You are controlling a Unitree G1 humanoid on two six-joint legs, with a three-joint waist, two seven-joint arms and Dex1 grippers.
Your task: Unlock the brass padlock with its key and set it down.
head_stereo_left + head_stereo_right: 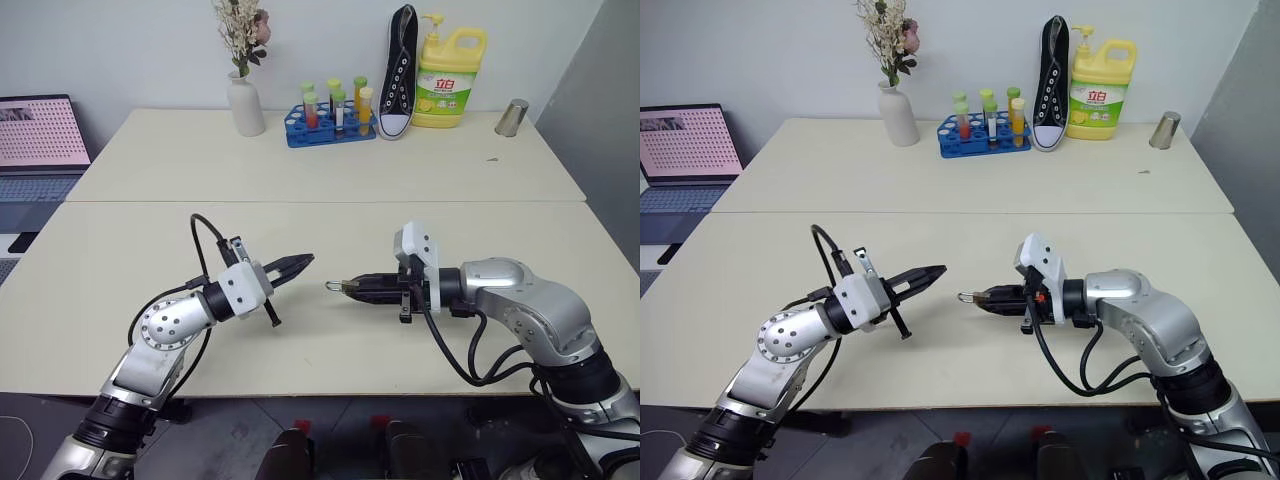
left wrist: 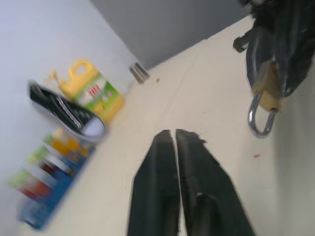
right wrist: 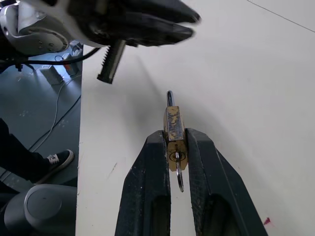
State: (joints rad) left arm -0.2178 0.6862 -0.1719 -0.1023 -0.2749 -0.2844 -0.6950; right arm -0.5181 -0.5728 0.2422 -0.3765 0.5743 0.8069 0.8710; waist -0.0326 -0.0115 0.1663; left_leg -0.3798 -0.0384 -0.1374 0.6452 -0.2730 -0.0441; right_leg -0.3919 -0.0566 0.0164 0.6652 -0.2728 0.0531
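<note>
The brass padlock (image 3: 173, 125) is clamped by its body between the fingers of my right gripper (image 1: 347, 287), which is shut on it and points left above the near table. Its silvery shackle (image 1: 331, 286) sticks out past the fingertips toward my left gripper (image 1: 303, 262). A thin silvery piece that looks like the key (image 3: 179, 179) hangs from the padlock's keyhole end, between the right fingers. My left gripper is shut, with nothing visible between its fingers (image 2: 162, 162). Its tips sit a short gap from the shackle. The left wrist view shows the padlock (image 2: 269, 93) hanging from the right gripper.
On the far table stand a white vase of dried flowers (image 1: 245, 105), a blue rack of test tubes (image 1: 330, 125), a black sneaker (image 1: 397, 75), a yellow detergent bottle (image 1: 450, 85) and a metal cup (image 1: 512, 117). A laptop (image 1: 38, 135) sits at the far left.
</note>
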